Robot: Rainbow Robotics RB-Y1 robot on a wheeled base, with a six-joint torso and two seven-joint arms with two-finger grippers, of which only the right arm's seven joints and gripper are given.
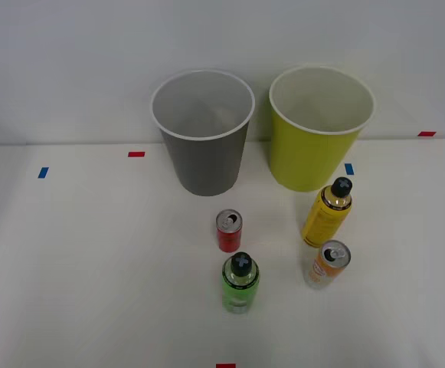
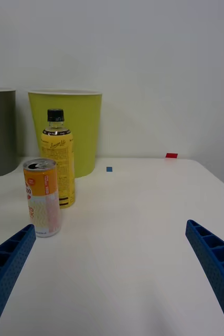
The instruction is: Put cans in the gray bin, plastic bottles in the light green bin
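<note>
Sorting has not begun, judging by how things lie: the gray bin (image 1: 203, 134) and the light green bin (image 1: 319, 130) both look empty in the front view, and all four items stand upright on the white table (image 1: 92, 261) in front of them. The red can (image 1: 229, 231) is just ahead of the gray bin, with the green bottle (image 1: 240, 282) close in front of it; the yellow bottle (image 1: 327, 212) stands near the light green bin, the orange and white can (image 1: 328, 264) just beside it. So two cans and two bottles are left to place. The wrist view adds the right gripper (image 2: 112, 273), spread wide and holding nothing, low over the table and facing the orange and white can and yellow bottle
</note>
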